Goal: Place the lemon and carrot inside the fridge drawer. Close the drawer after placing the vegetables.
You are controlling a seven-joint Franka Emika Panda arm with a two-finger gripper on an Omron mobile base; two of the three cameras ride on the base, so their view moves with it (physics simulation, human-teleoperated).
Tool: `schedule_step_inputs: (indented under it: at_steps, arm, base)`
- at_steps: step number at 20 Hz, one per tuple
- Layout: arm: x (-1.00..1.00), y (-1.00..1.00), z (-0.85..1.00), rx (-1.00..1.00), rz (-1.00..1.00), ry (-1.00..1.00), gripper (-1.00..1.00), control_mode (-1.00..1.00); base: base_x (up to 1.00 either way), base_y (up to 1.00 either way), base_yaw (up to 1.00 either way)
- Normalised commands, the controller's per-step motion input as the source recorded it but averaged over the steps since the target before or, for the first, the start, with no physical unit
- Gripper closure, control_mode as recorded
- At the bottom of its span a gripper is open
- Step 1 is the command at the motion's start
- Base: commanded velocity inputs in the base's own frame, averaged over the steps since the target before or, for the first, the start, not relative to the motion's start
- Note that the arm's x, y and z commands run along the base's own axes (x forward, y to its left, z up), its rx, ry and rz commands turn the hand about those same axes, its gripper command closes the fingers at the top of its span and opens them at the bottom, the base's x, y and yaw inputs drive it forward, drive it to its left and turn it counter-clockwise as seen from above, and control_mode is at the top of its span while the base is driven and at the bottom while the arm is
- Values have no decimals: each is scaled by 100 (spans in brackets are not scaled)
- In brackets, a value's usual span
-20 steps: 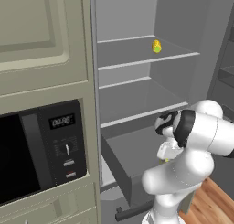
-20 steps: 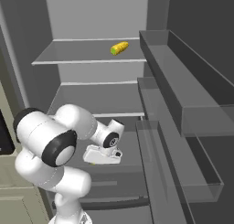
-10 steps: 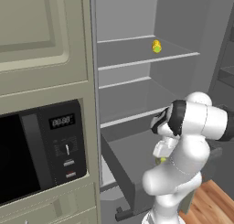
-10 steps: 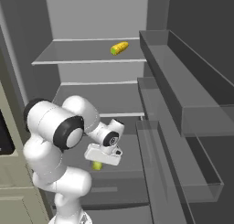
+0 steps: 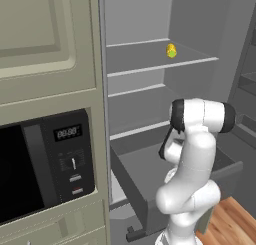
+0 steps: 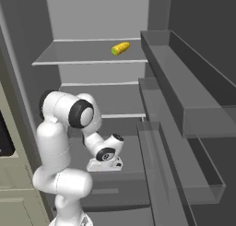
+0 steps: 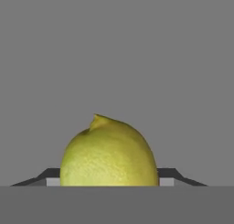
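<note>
The lemon [image 7: 109, 152] is seen clamped between the finger tips of the pincer [image 7: 109, 179], whose jaws are set roughly half apart and closed against the fruit's two sides. In the hand view the fruit rises directly ahead of the pincer, its pointed tip turned away from the hand, and behind it a flat plain grey surface is seen, judged to be the floor of the fridge drawer [image 5: 150, 169].

In the right base view the pincer [image 6: 105, 165] is pointed downward over the pulled-out fridge drawer [image 6: 115, 193], inside its outline and low toward its floor. Whether the lemon already touches that floor cannot be told.

The step in hand is judged to be the placing of the lemon in the drawer. The next move calls for the fruit to be lowered the rest of the way, the jaws to be spread so that it is let go, and the hand to be raised straight out so that the fruit is not dragged or rolled.

Farther out from the pincer, well above it and beyond, a longer yellow oblong item [image 6: 120, 48] lies on an upper fridge shelf [image 6: 83, 59]; the same item [image 5: 171, 50] is seen in the left base view. The carrot is not made out from here. The drawer stands open, so its closing is yet to be done.
</note>
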Motion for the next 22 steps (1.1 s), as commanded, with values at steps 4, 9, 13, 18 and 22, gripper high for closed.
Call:
schedule_step_inputs:
  at_steps: [4, 9, 13, 18, 22]
  arm:
    - [2, 0, 19, 0, -10, 0, -100, -100]
    - [28, 0, 58, 0, -14, 1, -100, -100]
    - [8, 5, 76, 0, -13, -2, -100, -100]
    - [-55, 21, 86, 2, -6, -9, -100, -100]
    - [-71, 29, 94, 3, -2, -4, -100, -100]
  base:
    - [0, 0, 0]
    - [0, 0, 0]
    - [0, 0, 0]
    - [0, 0, 0]
    - [0, 0, 0]
